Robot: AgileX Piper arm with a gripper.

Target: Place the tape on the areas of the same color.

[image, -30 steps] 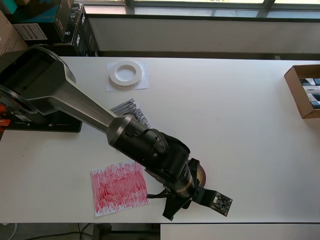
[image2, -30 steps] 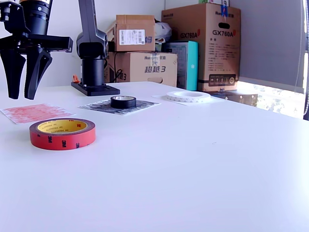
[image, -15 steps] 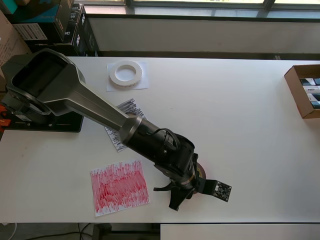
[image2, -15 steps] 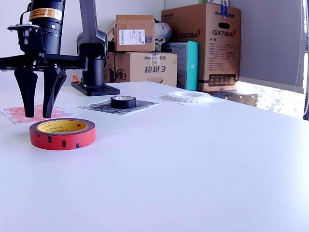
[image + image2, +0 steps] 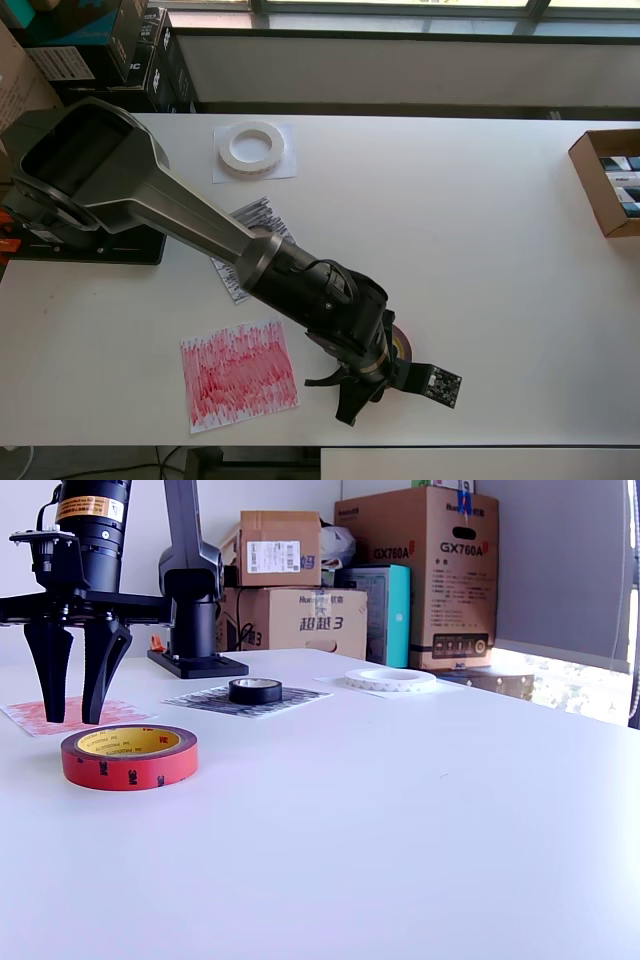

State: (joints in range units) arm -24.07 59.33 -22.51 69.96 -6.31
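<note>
My fingers (image 5: 67,718) hung spread open, gripping nothing, just above the red roll (image 5: 129,756) on the desk (image 5: 400,810), red sheet (image 5: 60,713) behind them.

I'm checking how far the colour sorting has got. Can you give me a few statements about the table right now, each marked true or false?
1. The white tape ring lies on the white sheet. True.
2. The red tape roll lies on the red sheet. False: it sits on the bare table, beside that sheet.
3. The pincer holds the red tape roll. False: it is open and empty, above the table beside the roll.
4. The black tape roll sits on the black scribbled sheet. True.
5. A cardboard box sits at the table's right edge in the overhead view. True.
</note>
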